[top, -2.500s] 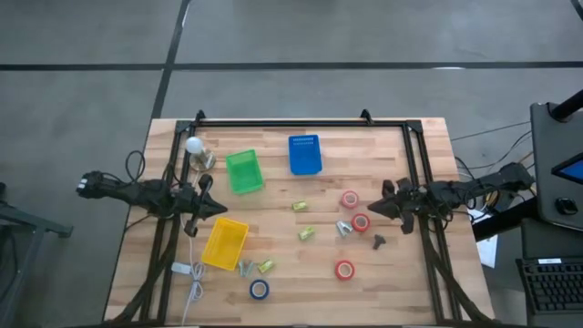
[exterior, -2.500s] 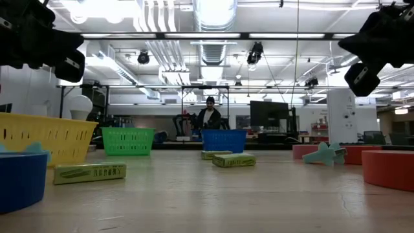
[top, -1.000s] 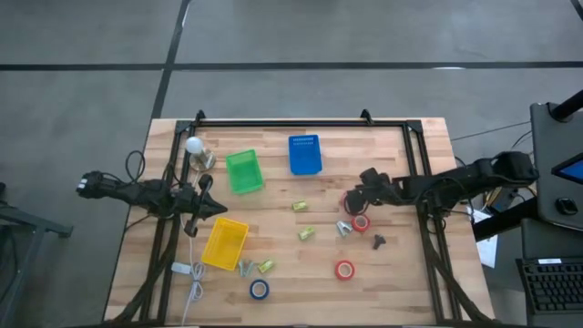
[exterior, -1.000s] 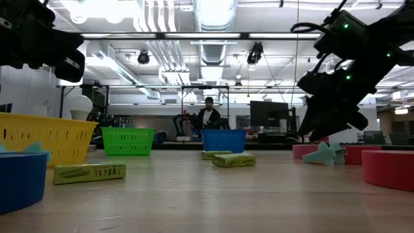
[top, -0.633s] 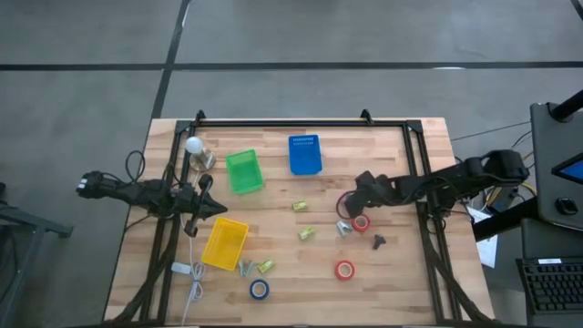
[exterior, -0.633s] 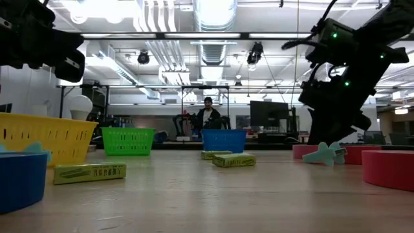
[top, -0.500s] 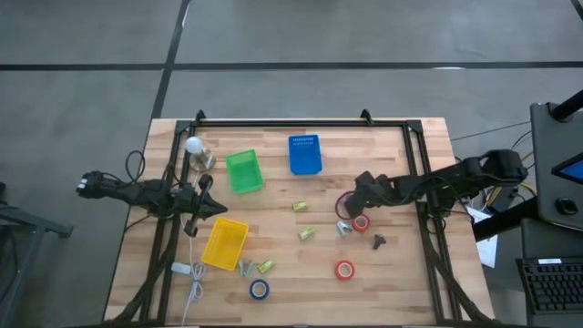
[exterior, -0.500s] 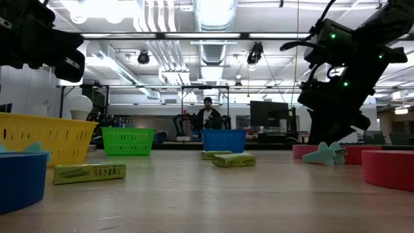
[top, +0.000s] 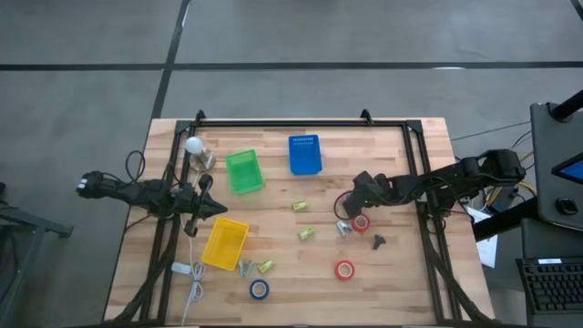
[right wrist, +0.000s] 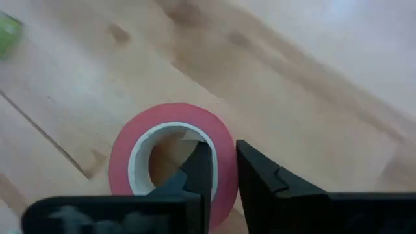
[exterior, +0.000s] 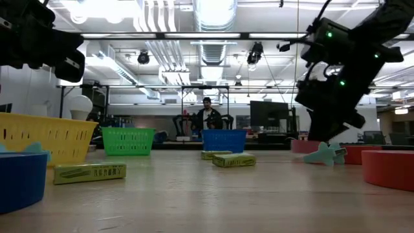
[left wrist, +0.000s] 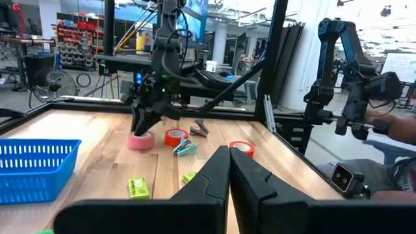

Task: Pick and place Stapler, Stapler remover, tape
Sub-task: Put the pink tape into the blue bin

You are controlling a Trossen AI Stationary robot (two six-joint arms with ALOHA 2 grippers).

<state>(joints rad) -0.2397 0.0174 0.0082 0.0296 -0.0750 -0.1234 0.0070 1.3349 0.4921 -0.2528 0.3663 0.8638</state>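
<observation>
My right gripper (top: 350,201) is down over the far red tape roll (right wrist: 140,153), shut on its wall; the roll also shows in the left wrist view (left wrist: 141,140). Two more red rolls (top: 361,221) (top: 344,270) and a blue roll (top: 260,289) lie flat on the table. Yellow-green staplers (top: 298,207) (top: 306,234) (top: 265,267) and stapler removers (top: 343,228) (top: 379,241) lie between them. My left gripper (top: 214,208) is shut and empty, above the table's left side. My right gripper holds the red roll by its ring wall (right wrist: 224,179), on the side nearest the arm. One finger (right wrist: 198,166) stands inside the pale core hole and the other (right wrist: 257,172) outside. The fingers come from above, slanting from the table's right. The roll is held just off the table (left wrist: 141,140).
A yellow bin (top: 224,243), a green bin (top: 243,171) and a blue bin (top: 305,154) stand on the table's left and far middle. A white bulb (top: 194,146) and cables (top: 191,273) lie at the left. A person stands in the room beyond (exterior: 207,116).
My right gripper has gone a little toward the table's left edge and down onto the far red roll.
</observation>
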